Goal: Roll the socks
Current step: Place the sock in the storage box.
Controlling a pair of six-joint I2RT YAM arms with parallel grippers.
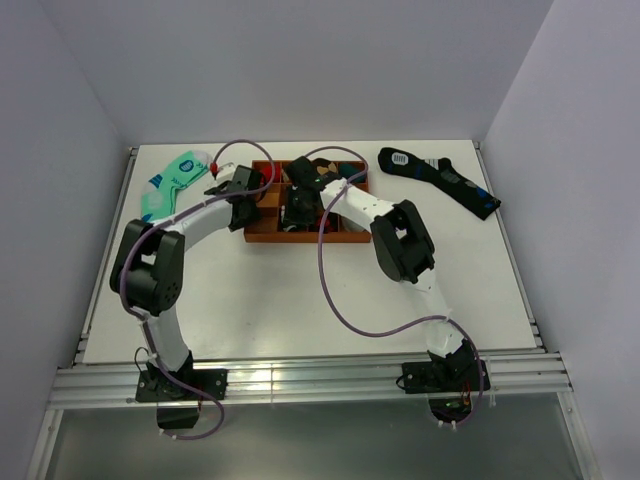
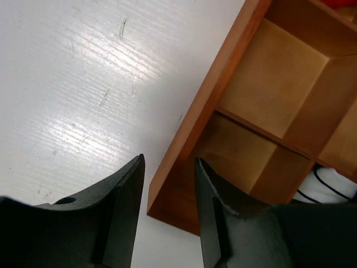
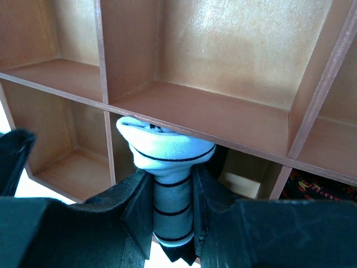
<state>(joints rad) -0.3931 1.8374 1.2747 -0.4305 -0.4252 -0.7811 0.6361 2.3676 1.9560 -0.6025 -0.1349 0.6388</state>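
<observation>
On white table point(image 1: 260, 300) between white walls point(image 1: 300, 70): right hand point(image 3: 172, 190) clamps striped sock point(image 3: 167, 148), left hand point(image 2: 168, 167) parted

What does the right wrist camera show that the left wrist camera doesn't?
Only the right wrist view: the right gripper, jaws shut on the white striped sock. Only the left wrist view: both jaws of the left gripper, open and empty over a corner of the wooden tray. Both: that tray's compartments. A white, black-lined sliver at the left view's edge may be that sock.
</observation>
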